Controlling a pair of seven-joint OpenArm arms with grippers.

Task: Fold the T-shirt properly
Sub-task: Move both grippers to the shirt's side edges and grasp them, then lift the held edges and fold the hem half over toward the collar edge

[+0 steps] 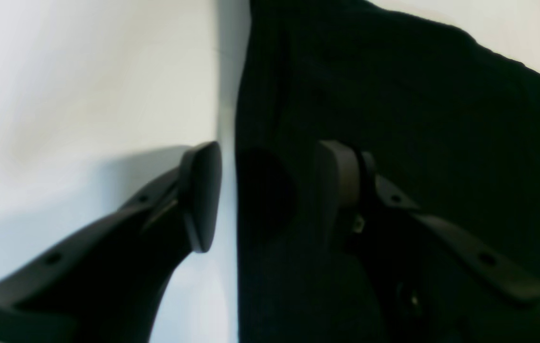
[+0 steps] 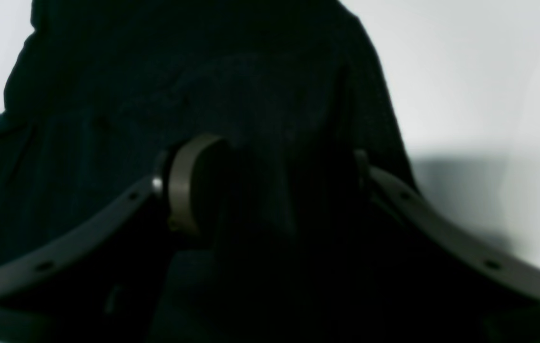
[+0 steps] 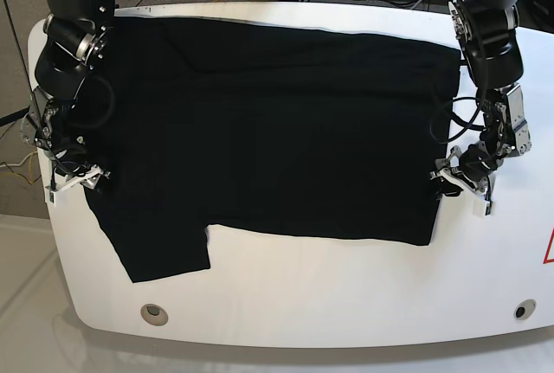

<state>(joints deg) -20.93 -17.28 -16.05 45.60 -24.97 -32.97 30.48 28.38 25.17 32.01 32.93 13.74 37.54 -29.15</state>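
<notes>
Black cloth of the T-shirt (image 3: 277, 131) lies spread flat across the white table (image 3: 346, 304), one sleeve hanging toward the near edge. The left end effector (image 1: 265, 195) is spread wide astride the shirt's side edge, one finger (image 1: 200, 195) over bare table and the other over cloth, gripping nothing. The right end effector (image 2: 270, 190) also stands wide with a hump of cloth between its fingers, though the dark, blurred wrist view hardly shows whether they touch it.
</notes>
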